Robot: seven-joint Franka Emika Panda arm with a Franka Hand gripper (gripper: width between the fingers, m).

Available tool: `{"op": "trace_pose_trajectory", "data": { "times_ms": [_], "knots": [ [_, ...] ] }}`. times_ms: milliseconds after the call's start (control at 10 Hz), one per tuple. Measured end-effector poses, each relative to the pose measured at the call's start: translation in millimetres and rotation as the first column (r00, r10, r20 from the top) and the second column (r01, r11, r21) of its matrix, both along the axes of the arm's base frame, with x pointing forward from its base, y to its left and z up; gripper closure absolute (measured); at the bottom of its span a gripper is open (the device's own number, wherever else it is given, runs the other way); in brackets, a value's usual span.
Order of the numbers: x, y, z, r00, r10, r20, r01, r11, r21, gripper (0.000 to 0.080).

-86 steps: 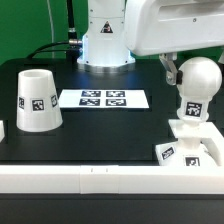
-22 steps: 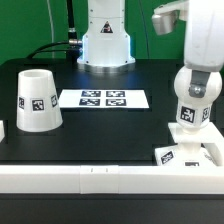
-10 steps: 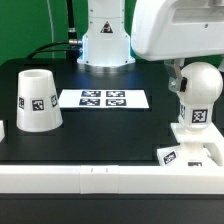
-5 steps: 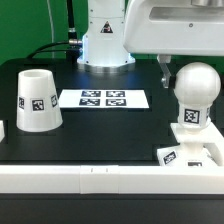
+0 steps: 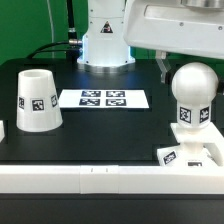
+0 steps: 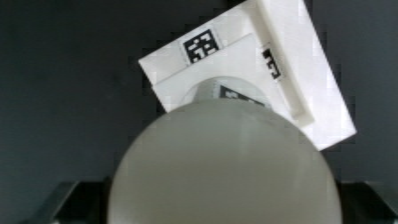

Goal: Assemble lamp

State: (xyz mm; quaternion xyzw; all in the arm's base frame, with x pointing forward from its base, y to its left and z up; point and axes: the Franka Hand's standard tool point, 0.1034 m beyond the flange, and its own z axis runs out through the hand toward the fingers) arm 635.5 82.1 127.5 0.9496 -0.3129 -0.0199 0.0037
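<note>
**A:** Wrist view first: what is the end effector (image 6: 214, 200) doing?

**B:** It is spread wide, with a dark finger on each side of the bulb (image 6: 222, 160). I judge it to be grasping the bulb at its broadest part. The exterior view shows only one of the fingers (image 5: 163, 68), lying against the globe's side.

**A:** And where is the bulb?

**B:** It stands upright on the base (image 5: 190, 135), neck down in the middle of it. I cannot tell whether the neck is fully seated.

**A:** So the step in hand is fixing the bulb into the base?

**B:** That is my reading. To do it well, keep the neck straight above the centre of the base and turn only about the upright axis. Press down lightly, so the base does not slide on the bench (image 5: 100, 140). If the base starts to turn with the bulb, stop and let it settle.

**A:** What about letting go?

**B:** Open fully and rise straight up from the base, so neither finger catches the globe.

**A:** What else is around?

**B:** The shade (image 5: 36, 98) stands mouth down, well apart from the base toward the exterior view's left. The marker board (image 5: 103, 99) lies between the shade and the base.
</note>
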Motion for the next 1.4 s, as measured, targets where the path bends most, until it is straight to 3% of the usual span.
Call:
{"op": "trace_pose_trajectory", "data": {
  "times_ms": [500,900,1200,1300,1400],
  "knots": [
    [-3.1,0.5,-1.0,0.948,-0.318,-0.029,0.318,0.948,0.019,0.0223],
    [-4.5,3.4,-1.3,0.848,-0.528,-0.053,0.529,0.848,0.02,0.0223],
    [-4.9,5.3,-1.1,0.798,-0.598,-0.075,0.601,0.799,0.025,0.0222],
    [-5.0,5.7,-1.1,0.817,-0.572,-0.074,0.575,0.818,0.029,0.0222],
    [-4.5,6.1,-0.7,0.841,-0.536,-0.071,0.54,0.841,0.035,0.013]
  ]
}}
